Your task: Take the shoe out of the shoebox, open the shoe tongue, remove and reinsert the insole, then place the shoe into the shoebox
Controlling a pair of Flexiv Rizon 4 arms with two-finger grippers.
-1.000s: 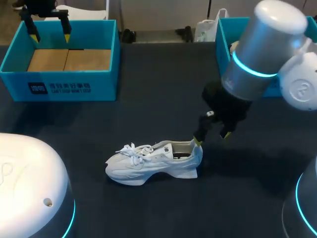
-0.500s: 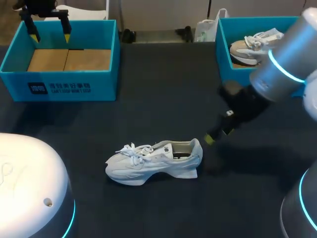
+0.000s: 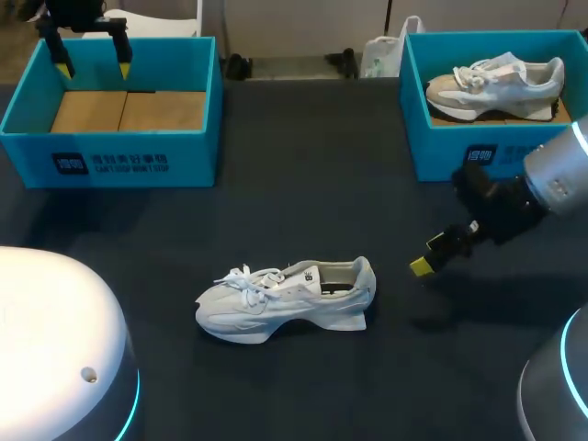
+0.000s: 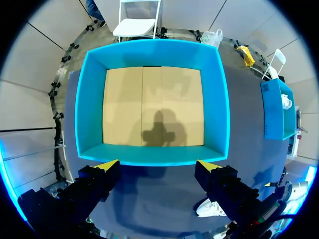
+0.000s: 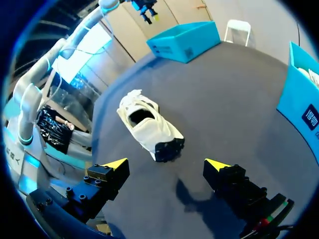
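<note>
Shoe stands on the bench, lower middle, toe leftward. Right pincer is spread and empty, just right of the heel. Left pincer is spread above the upper-left box. For the tongue, I'd pin the heel first, then lift behind the laces. The white print on the box front is too small to read.

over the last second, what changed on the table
The right gripper pulled back from the heel of the shoe toward the right and now hangs open, clear of it. The shoe lies where it was, and the left gripper stays open above the left shoebox.
</note>
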